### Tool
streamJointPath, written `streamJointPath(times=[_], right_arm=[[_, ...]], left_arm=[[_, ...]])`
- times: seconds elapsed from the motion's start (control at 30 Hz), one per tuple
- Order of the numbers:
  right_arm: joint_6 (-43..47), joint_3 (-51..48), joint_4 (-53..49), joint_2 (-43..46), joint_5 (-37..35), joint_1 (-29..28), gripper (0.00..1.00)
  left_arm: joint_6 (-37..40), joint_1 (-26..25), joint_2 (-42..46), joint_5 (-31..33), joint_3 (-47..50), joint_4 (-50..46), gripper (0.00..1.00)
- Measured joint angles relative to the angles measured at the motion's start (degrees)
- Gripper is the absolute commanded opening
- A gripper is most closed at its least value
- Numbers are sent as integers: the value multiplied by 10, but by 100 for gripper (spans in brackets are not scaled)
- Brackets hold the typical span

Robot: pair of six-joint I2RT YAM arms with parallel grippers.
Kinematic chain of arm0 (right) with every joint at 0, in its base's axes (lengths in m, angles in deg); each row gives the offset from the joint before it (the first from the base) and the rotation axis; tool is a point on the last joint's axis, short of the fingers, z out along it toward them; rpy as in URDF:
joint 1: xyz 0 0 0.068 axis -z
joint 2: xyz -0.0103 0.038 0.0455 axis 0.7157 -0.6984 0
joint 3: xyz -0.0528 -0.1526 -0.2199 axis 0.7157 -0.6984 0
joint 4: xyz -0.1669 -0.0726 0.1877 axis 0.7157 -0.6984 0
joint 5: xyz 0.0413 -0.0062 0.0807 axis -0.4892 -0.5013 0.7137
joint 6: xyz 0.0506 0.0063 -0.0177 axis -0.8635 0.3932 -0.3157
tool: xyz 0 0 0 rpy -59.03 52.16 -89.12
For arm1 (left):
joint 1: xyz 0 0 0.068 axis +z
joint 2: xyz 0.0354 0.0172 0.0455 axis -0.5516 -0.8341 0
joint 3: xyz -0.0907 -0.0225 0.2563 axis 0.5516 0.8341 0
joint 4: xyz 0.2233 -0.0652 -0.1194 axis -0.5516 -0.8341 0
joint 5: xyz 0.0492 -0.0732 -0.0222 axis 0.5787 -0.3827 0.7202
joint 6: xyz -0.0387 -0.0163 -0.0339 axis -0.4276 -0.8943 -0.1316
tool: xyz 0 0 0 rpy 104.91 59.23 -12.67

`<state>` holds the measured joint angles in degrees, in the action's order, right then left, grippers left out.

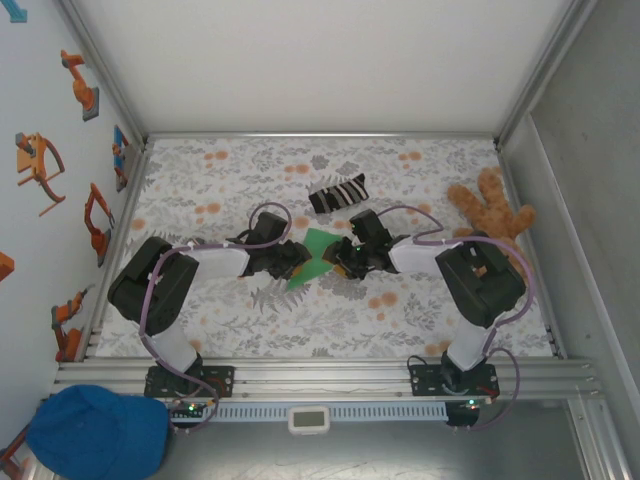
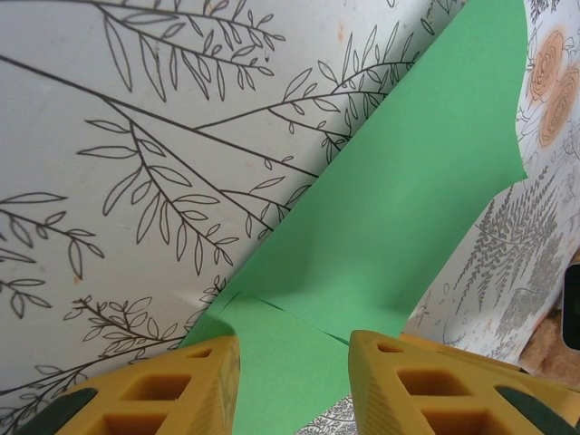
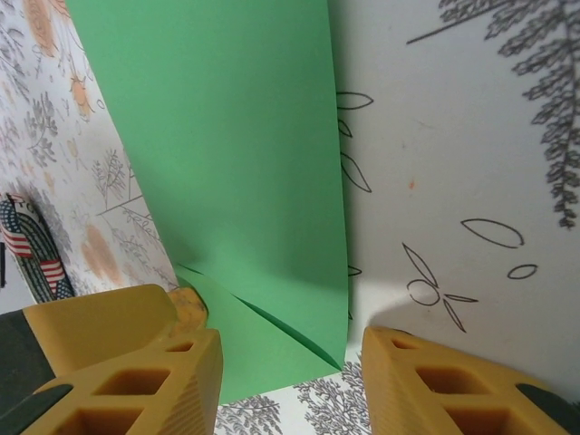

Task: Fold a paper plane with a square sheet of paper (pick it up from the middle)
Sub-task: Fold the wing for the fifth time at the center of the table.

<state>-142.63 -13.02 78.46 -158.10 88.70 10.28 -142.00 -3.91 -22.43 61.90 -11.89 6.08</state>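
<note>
The left gripper [image 2: 294, 367] has its yellow jaws apart, and the square sheet of paper [image 2: 399, 208] lies folded in the gap, not pinched. The right gripper [image 3: 290, 362] is open too, over the other end. The paper is bright green and folded, with a small flap by each gripper. It lies on the flowery table [image 1: 230, 300].

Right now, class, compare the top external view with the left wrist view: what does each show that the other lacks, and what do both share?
Top external: the striped sock, the teddy bear, the blue cap and the right claw. Left wrist: up close, a fold edge across the green paper near the yellow fingers. Both: the green paper on the floral table cover, with the left claw open astride it.
</note>
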Motion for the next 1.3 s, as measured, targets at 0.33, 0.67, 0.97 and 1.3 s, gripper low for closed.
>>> streamJointPath(times=[0.33, 0.67, 0.97, 1.3], right_arm=[[-8, 0, 33, -19, 21, -3, 33], [-12, 0, 64, -21, 21, -4, 24], [-19, -13, 78, -21, 5, -3, 19], [-54, -32, 108, -21, 3, 8, 0]], left_arm=[[-1, 0, -1, 0, 0, -1, 32], [-2, 0, -1, 2, 0, -3, 30], [-2, 0, -1, 2, 0, -4, 30], [-1, 0, -1, 2, 0, -5, 30]])
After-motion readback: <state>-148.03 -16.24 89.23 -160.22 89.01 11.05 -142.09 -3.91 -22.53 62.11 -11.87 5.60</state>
